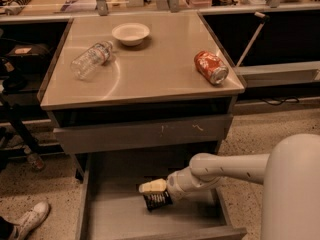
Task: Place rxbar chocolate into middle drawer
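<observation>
The rxbar chocolate (157,201), a small black wrapped bar, is tilted at the tip of my gripper (154,190), just above the drawer's bottom. The gripper reaches in from the right, low inside the open middle drawer (112,211), and is open at the bar. The drawer is pulled out below the cabinet top and shows a plain grey bottom and low side walls. The arm hides the drawer's right part.
On the cabinet top (150,79) lie a clear plastic bottle (91,59) on its side, a white bowl (130,33) and an orange-red soda can (211,67). A shut grey drawer front (142,132) with pale scratches sits above the open drawer. A shoe (27,220) is at lower left.
</observation>
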You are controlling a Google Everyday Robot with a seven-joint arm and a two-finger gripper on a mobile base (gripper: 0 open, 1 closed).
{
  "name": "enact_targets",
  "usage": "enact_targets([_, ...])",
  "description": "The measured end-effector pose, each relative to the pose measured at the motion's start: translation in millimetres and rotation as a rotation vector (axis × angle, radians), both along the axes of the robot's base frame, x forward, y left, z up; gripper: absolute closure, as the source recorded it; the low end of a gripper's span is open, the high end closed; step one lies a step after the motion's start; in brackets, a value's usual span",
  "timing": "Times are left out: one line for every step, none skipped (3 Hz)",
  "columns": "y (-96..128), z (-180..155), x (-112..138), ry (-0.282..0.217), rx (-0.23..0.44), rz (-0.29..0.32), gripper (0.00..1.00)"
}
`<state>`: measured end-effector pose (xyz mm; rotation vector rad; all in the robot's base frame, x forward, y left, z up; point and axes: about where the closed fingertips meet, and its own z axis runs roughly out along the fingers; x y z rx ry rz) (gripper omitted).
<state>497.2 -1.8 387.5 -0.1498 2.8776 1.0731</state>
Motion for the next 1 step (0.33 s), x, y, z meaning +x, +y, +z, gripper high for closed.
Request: enact_targets([0.0, 0.0, 0.0, 0.000, 0.000, 0.000, 0.00])
